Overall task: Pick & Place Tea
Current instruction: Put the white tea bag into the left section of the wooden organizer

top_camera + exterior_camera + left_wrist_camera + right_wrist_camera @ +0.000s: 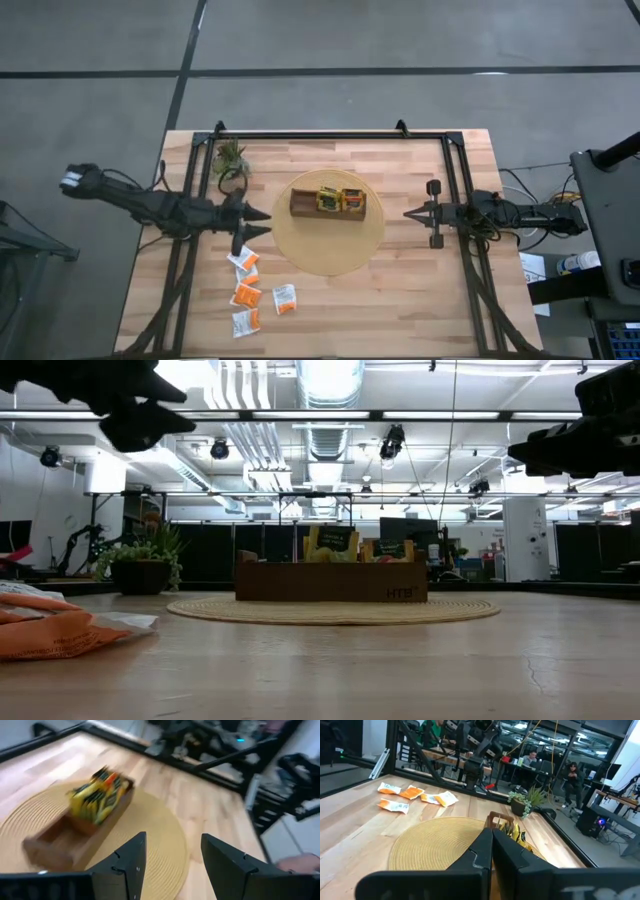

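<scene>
Several loose tea sachets [247,293], orange and white-orange, lie flat on the table near its front left; they also show in the right wrist view [412,795]. More yellow tea sachets [338,200] stand upright in the brown wooden tray [300,205], which sits on a round woven mat [328,250]. My left gripper [262,222] hovers open above the table at the mat's left edge, pointing toward the tray [60,842], with nothing between its fingers. My right gripper [408,213] waits shut at the mat's right edge.
A small potted plant [230,160] stands at the far left, behind my left gripper. A black metal frame [330,135] runs along the table's far edge and down both sides. Bare wood lies in front of the mat and at the right front.
</scene>
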`<move>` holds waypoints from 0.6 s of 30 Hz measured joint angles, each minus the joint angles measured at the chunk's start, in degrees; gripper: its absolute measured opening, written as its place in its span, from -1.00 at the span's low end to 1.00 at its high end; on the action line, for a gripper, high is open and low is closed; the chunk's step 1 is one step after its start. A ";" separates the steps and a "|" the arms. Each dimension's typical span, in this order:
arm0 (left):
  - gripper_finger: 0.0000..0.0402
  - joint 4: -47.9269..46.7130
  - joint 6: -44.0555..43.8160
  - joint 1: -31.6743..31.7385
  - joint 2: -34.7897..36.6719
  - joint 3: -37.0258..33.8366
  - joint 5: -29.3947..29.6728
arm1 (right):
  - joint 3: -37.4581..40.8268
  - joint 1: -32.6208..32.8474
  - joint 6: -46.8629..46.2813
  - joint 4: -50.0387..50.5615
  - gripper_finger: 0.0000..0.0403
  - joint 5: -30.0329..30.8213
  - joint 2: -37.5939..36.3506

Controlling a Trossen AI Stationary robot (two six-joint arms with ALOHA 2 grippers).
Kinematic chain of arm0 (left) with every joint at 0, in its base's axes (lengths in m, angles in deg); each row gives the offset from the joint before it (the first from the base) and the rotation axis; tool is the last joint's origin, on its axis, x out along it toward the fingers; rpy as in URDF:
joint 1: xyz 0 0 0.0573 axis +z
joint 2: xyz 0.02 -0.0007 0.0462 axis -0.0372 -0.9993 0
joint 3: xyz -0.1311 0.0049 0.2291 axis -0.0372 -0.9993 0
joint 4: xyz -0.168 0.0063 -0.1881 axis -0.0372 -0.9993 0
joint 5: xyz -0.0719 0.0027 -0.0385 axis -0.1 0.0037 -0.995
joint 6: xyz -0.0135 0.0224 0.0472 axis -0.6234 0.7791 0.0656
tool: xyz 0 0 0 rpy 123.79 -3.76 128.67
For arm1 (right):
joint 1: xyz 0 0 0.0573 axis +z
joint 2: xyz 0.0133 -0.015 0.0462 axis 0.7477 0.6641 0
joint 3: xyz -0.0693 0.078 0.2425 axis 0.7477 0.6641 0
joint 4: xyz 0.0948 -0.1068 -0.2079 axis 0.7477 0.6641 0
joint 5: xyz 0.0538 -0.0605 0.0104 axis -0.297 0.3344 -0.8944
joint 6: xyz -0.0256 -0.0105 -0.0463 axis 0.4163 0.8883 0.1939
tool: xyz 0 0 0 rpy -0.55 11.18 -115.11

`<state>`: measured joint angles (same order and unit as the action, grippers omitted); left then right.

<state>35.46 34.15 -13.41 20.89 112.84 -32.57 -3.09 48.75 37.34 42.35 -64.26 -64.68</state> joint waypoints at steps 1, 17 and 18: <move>-0.09 -0.99 -1.79 -1.81 0.00 0.00 2.84 | 0.00 0.00 -0.05 0.00 -0.96 0.00 0.00; -0.09 -7.91 -31.01 -27.36 -7.01 -0.35 27.92 | -0.02 0.00 -0.11 0.00 -0.96 0.01 0.02; -0.09 -8.32 -33.07 -28.22 -7.86 -0.35 28.52 | -0.02 0.00 -0.09 0.00 -0.96 0.02 0.02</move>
<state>27.14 1.08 -41.63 13.03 112.50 -4.06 -3.11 48.75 37.26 42.35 -64.24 -64.66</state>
